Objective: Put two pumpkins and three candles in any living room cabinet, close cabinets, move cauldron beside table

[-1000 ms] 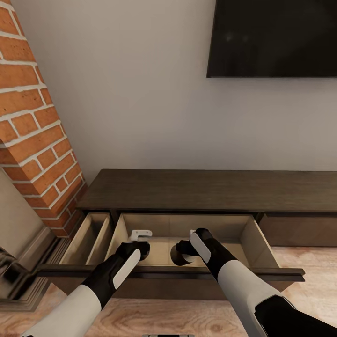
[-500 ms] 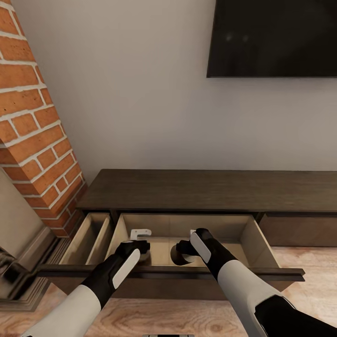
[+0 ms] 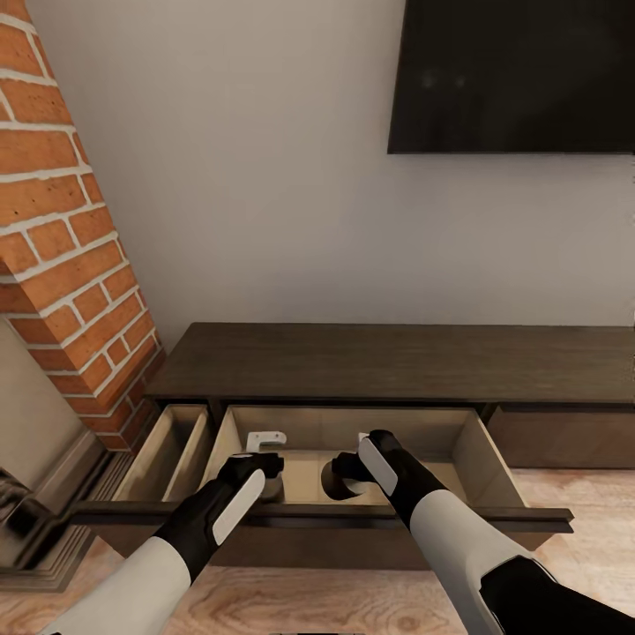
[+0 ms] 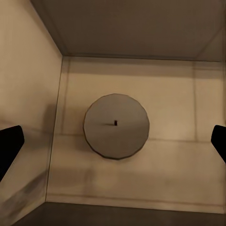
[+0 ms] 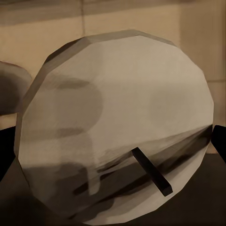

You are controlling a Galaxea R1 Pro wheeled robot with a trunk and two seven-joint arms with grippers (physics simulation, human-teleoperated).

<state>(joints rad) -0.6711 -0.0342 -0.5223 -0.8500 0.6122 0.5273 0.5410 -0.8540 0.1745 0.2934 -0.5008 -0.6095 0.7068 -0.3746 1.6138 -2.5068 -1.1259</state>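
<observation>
The dark brown cabinet stands against the wall with its wide drawer pulled out. Both arms reach down into that drawer. My left gripper hangs open above a pale round candle that stands upright on the drawer floor, black fingertips wide apart. My right gripper is open very close over another pale candle, tilted, with a dark wick; this candle shows under the wrist. A small white part of my left gripper shows farther back in the drawer. Pumpkins and cauldron are out of view.
A narrower drawer is also open just left of the wide one. A brick column and a stone hearth stand at the left. A black TV hangs on the wall above. Wood floor lies in front.
The whole head view has shifted slightly, so the camera moved. Both arms and the candles keep their places in the drawer.
</observation>
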